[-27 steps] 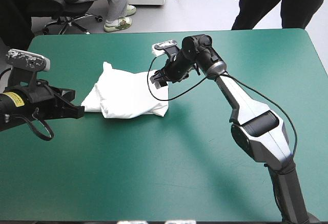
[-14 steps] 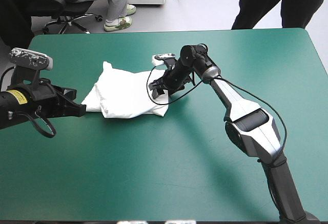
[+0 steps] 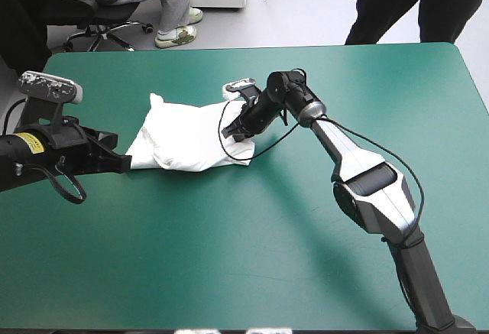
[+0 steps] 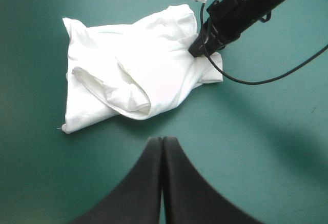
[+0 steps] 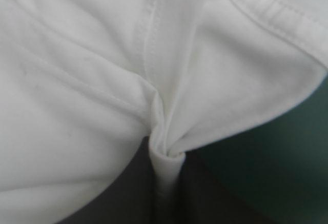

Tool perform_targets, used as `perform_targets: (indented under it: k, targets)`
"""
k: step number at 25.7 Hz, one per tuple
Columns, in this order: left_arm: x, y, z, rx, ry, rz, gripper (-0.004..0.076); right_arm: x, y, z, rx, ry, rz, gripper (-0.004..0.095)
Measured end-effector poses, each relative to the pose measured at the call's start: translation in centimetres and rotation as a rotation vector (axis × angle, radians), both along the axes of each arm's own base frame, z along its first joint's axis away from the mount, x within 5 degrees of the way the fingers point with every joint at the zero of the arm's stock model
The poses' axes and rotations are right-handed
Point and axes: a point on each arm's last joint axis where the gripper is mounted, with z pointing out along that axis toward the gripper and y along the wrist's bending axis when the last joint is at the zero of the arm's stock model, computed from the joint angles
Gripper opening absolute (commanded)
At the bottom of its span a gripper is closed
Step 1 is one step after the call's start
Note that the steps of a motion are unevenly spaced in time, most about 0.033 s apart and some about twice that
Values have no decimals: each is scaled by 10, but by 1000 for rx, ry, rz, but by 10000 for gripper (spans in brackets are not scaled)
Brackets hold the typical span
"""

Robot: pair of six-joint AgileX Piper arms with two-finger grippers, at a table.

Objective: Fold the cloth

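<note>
Pinching just a thin pleat, the right gripper [image 3: 234, 131] could drag the folded T-shirt [image 3: 183, 139] askew — left gripper [image 4: 162, 142] closed, empty

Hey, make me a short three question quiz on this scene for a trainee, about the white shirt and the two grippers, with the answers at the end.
1. True or false: the left gripper, two broad black fin-shaped fingers, is holding the white short-sleeved cloth T-shirt.
2. Multiple choice: the right gripper is A) open above the T-shirt, B) shut on a fold of the T-shirt, C) resting well apart from it.
3. Fill in: the left gripper's fingers are ____, with the T-shirt ahead of them.
Key: 1 false; 2 B; 3 shut.
</note>
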Motion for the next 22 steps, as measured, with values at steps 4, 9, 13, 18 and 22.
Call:
perform_targets:
  k: [4,9,13,18,22]
  targets:
    - [-1,-2,0,-21,6,-13,-18,11,-42,8,-123,-29,-98,-13]
    - [-1,-2,0,-24,6,-14,-18,8,-105,14,-297,-51,-179,-13]
    - [-1,-2,0,-24,6,-14,-18,-3,-149,18,-354,-52,-240,-13]
    - [-1,-2,0,-24,6,-14,-18,-19,-230,25,-392,-36,-393,-13]
    - [-1,-2,0,-24,6,-14,-18,-35,-287,25,-421,-8,-508,-13]
